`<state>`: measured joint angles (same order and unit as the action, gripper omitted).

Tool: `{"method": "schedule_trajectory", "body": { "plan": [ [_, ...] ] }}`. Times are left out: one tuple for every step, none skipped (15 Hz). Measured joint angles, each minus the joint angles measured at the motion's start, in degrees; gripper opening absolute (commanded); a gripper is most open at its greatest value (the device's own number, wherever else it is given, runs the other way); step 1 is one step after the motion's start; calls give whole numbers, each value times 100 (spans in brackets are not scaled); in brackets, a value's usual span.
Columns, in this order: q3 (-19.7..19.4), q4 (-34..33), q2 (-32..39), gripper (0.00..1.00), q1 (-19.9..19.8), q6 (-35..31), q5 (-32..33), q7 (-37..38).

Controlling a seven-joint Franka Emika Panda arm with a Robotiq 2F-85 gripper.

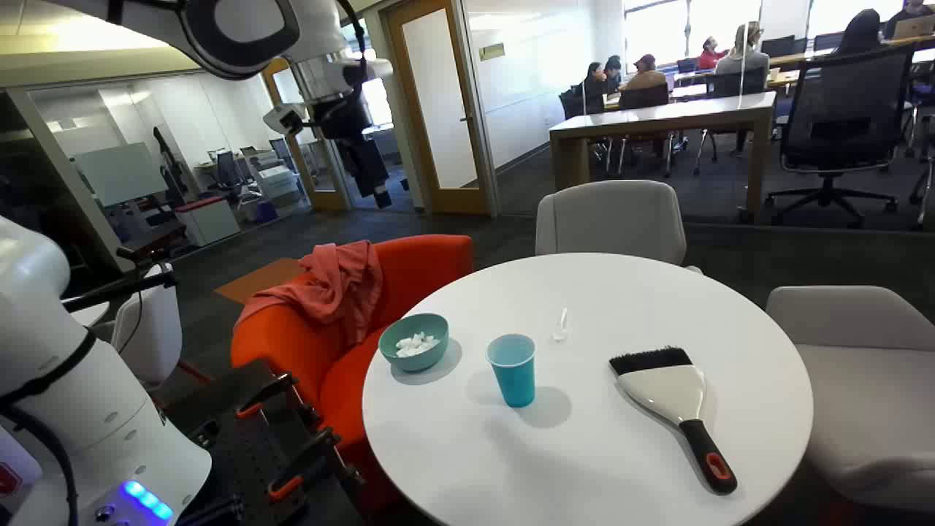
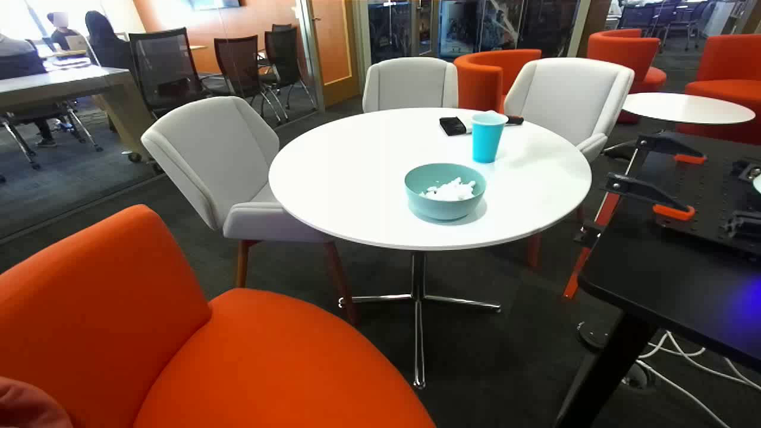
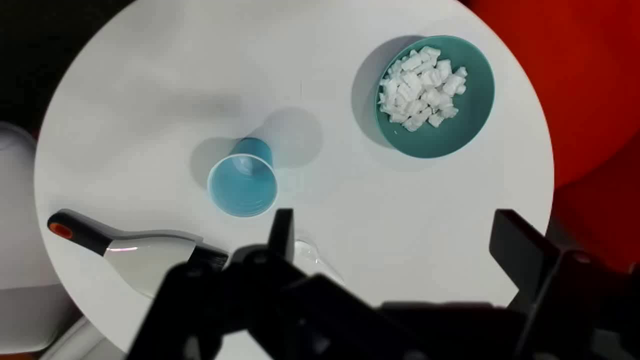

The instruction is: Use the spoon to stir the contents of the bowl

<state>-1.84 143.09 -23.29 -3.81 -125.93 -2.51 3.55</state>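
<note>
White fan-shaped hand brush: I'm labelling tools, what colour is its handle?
Black handle with an orange-red oval near its end; clearest in an exterior view.

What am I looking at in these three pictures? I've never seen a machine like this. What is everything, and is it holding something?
The big white machine is a robot arm. At its end is a black claw, which works like a simple two-fingered hand. Two pictures are taken from spots in the room away from the arm. The remaining one is taken from its wrist, looking down, so the claw pokes in along the bottom.

On the round white table are a teal bowl with white chunks in it, a blue cup, a small clear spoon and a brush. The claw is open and holds nothing; the spoon, meant for stirring those chunks, lies on the table.
</note>
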Motion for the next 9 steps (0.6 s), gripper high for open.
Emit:
{"method": "schedule_trajectory", "body": {
  "plan": [
    [0, 0, 0, 100, 0, 0, 0, 0],
    [0, 0, 0, 100, 0, 0, 0, 0],
    [0, 0, 0, 100, 0, 0, 0, 0],
    [0, 0, 0, 100, 0, 0, 0, 0],
    [0, 0, 0, 100, 0, 0, 0, 0],
    [0, 0, 0, 100, 0, 0, 0, 0],
    [2, -4, 2, 100, 1, -1, 0, 0],
    [13, -22, 11, 100, 4, -4, 4, -1],
    [38, -72, 35, 100, 10, -4, 21, -12]
  ]
}}
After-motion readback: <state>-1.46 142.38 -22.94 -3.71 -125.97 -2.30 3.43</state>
